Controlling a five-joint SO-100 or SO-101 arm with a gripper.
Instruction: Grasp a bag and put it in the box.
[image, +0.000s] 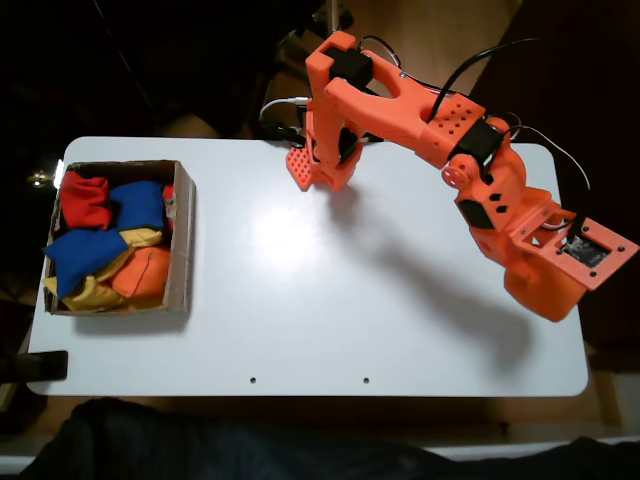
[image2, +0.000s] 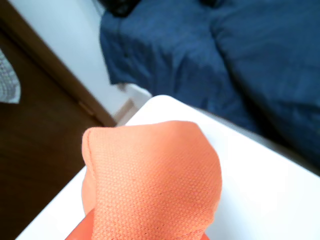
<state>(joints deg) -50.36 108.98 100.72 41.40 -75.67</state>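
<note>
A white table (image: 300, 300) with rounded corners stands in a dark room, and a soft bright patch of light lies on its top near the middle in the fixed view. Two small holes (image: 252, 380) sit near its near edge. In the wrist view a dark blue cloth (image2: 225, 55) lies beyond the table corner, a brown wooden door (image2: 35, 150) is at the left, and a pale wall (image2: 65, 35) stands far left.

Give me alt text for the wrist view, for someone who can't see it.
An orange fabric bag fills the lower centre, close to the camera, over the corner of a white table. Behind lie dark blue bedding and a brown door.
</note>
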